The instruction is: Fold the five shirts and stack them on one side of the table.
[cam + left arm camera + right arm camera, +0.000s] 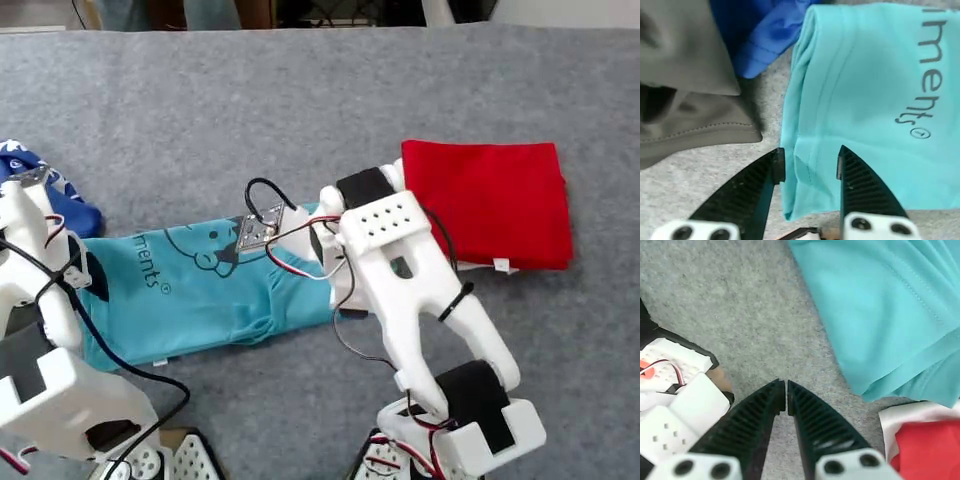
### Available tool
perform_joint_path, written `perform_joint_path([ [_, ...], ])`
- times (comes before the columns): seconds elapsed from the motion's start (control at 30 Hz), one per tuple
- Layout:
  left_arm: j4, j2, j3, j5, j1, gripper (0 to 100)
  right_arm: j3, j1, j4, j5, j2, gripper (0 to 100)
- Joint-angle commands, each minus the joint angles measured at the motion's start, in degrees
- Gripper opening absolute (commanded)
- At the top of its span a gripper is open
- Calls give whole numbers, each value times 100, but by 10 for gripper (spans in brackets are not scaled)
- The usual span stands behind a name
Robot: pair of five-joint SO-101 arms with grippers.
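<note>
On the grey tabletop [300, 90] the teal shirt [200, 285] lies in a long strip, apparently mid-fold, near the folded red shirt [490, 205]. The left end effector [807, 162] is spread astride its hem. The right end effector [786, 390] is clenched empty just beside it. The next move is probably to pinch the hem and carry it across.

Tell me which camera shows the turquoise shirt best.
The high view: the turquoise shirt lies nearly whole on the table, partly under the right arm. The left wrist view shows its folded edge within the open left gripper; the right wrist view shows one corner, apart from the shut right gripper.
</note>
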Motion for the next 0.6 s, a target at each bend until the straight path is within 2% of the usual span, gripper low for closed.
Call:
perform_joint_path([
  [0.0, -369, -26, -136, -457, -180, 192, -4, -79, 0, -62, -224, 15],
  [0.13, -730, 44, 163, -607, -136, 219, 4, -79, 0, -62, -224, 15],
  [0.23, -1037, 316, 303, -448, -66, 227, -4, -79, 0, -62, -224, 15],
  [0.47, -1090, 1108, 110, -413, -84, 227, -4, -79, 26, -62, -224, 15],
  [0.57, -870, 1292, -101, -466, -57, 209, -13, -79, 26, -62, -224, 15],
])
